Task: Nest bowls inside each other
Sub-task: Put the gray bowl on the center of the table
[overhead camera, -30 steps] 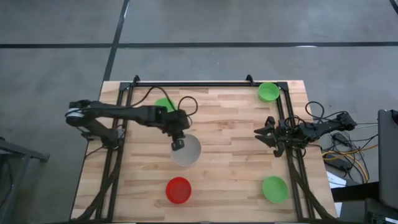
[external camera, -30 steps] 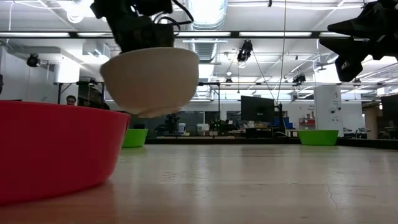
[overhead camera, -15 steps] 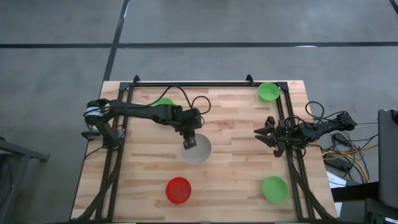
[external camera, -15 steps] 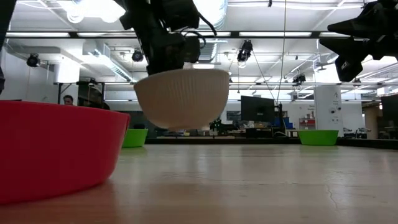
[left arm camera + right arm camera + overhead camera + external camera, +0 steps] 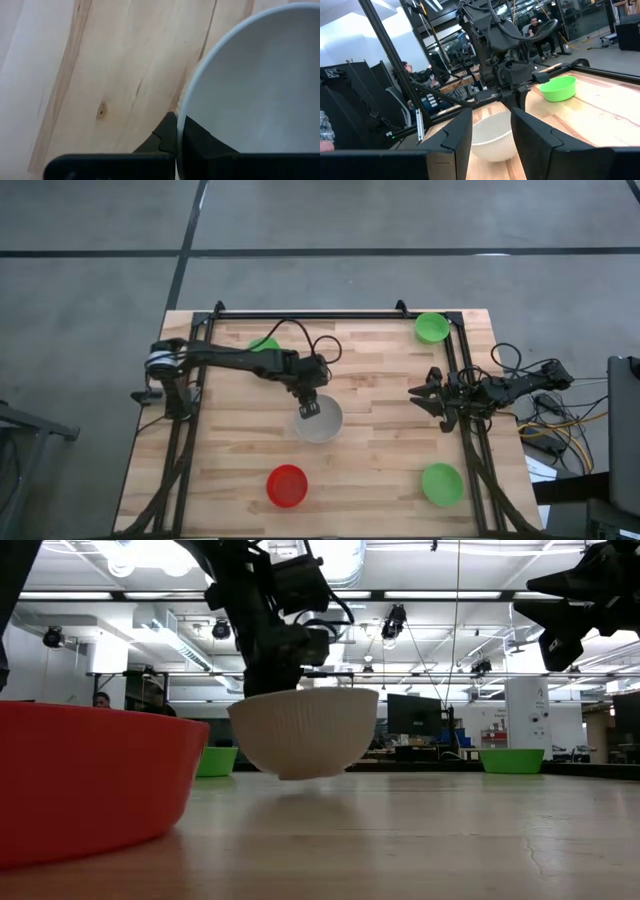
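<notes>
From above, the left gripper (image 5: pixel 309 409) is clamped on the rim of the off-white bowl (image 5: pixel 322 423) near the middle of the bench (image 5: pixel 380 480), while the right gripper (image 5: pixel 428 395) waits at the right edge with its fingers spread, holding nothing. The red bowl (image 5: pixel 287 485) sits toward the near edge, and green bowls lie at the far right corner (image 5: pixel 432 328), the near right (image 5: pixel 441 483) and behind the left arm (image 5: pixel 262 346). At bench height, the off-white bowl (image 5: pixel 303 730) hangs just above the wood or barely touches it; I cannot tell which. The left wrist view shows the fingers pinching its thin wall (image 5: pixel 181 120). It looks light, stiff, ribbed plastic; a rim pinch suits it, though it may tilt.
</notes>
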Controlling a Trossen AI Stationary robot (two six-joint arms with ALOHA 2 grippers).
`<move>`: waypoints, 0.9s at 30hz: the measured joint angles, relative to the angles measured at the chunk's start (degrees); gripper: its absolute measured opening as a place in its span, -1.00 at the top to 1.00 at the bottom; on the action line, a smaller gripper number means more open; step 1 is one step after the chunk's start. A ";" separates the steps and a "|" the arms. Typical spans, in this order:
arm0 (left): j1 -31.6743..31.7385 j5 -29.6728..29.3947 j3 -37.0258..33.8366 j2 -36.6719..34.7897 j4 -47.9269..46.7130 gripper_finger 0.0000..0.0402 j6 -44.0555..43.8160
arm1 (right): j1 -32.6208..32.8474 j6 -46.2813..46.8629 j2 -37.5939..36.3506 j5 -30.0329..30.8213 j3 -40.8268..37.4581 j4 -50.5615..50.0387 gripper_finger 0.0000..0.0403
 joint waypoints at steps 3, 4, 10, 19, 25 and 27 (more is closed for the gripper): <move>0.14 -0.04 -0.02 0.91 0.51 0.97 -0.02 | -0.01 0.00 0.02 0.01 0.00 0.00 0.34; 0.16 -0.02 -0.03 1.14 0.52 0.97 -0.03 | 0.00 0.00 0.00 0.01 -0.01 0.00 0.34; 0.20 -0.01 -0.04 1.63 1.93 0.96 -0.13 | 0.00 0.00 0.01 0.01 0.00 0.00 0.34; 0.31 0.03 -0.07 1.63 2.60 0.84 -0.48 | 0.00 0.00 0.00 0.01 -0.01 0.00 0.34; 0.36 0.08 -0.09 1.63 2.51 0.77 -0.74 | 0.00 0.00 0.02 -0.01 0.00 0.00 0.34; 0.36 0.08 -0.09 1.63 2.51 0.74 -0.76 | 0.00 0.00 0.00 0.01 -0.01 0.00 0.34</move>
